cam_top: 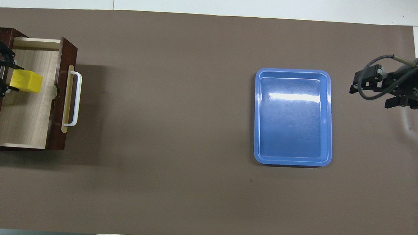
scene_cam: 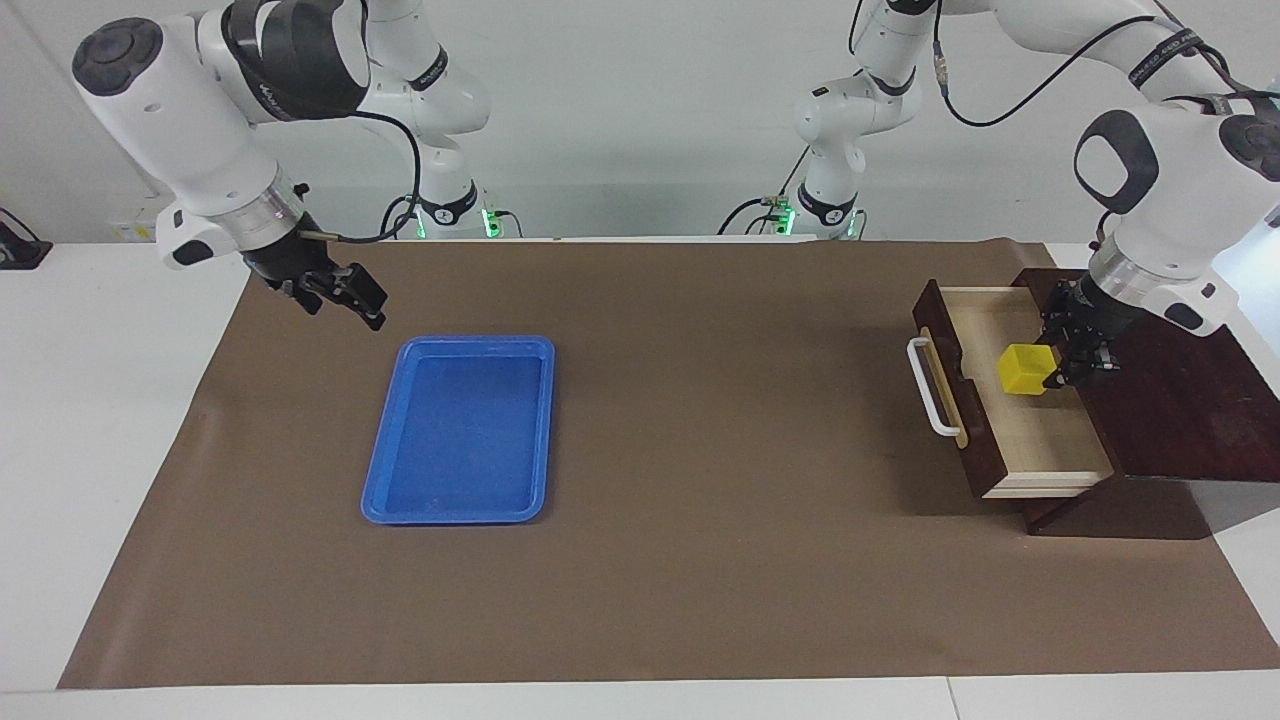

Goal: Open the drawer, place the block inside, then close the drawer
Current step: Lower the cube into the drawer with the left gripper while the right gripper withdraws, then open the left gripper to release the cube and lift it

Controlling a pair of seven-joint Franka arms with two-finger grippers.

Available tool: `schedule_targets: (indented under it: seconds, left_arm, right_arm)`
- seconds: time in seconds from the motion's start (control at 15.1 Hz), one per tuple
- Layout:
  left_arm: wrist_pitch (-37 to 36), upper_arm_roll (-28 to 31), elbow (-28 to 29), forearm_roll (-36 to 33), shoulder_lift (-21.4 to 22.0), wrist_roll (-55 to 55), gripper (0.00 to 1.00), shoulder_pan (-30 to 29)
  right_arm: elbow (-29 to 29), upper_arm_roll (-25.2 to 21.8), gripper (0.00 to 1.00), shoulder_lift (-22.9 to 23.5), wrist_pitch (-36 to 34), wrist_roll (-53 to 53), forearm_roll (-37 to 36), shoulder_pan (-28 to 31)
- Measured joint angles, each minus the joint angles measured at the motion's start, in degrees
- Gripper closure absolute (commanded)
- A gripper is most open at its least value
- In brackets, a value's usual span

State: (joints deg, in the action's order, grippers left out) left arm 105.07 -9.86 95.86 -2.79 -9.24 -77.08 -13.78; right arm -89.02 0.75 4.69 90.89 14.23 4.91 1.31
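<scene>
Block (scene_cam: 1027, 369) in left gripper (scene_cam: 1062, 366) over open drawer (scene_cam: 1040, 440), right gripper (scene_cam: 345, 296) moving.

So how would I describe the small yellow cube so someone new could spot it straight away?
Find the dark brown wooden box at the left arm's end of the table, with its pale-lined drawer pulled open. The small bright yellow cube is over that drawer, at the left gripper. It is the only yellow thing in sight.
</scene>
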Motion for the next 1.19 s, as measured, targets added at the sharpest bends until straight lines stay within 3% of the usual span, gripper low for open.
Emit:
schedule_targets:
  seconds: [0.27,0.6,1.19]
  left_arm:
    - [2.0,0.0,2.9,0.4,0.2,-3.9,1.0,-0.3]
    - [4.9,-0.6,7.2,0.8,1.4,-6.8,1.0,-0.2]
    - [7.2,-0.8,11.2,0.8,3.3,-7.0,1.0,-0.2]
  right_arm:
    - [0.1,0.0,0.0,-4.5,-3.0,-13.8,-2.2,1.3]
    - [0.0,0.0,0.0,-9.3,-7.0,-18.0,-2.5,2.1]
    - [-1.5,0.5,0.0,-6.3,-8.7,-18.1,-6.1,2.6]
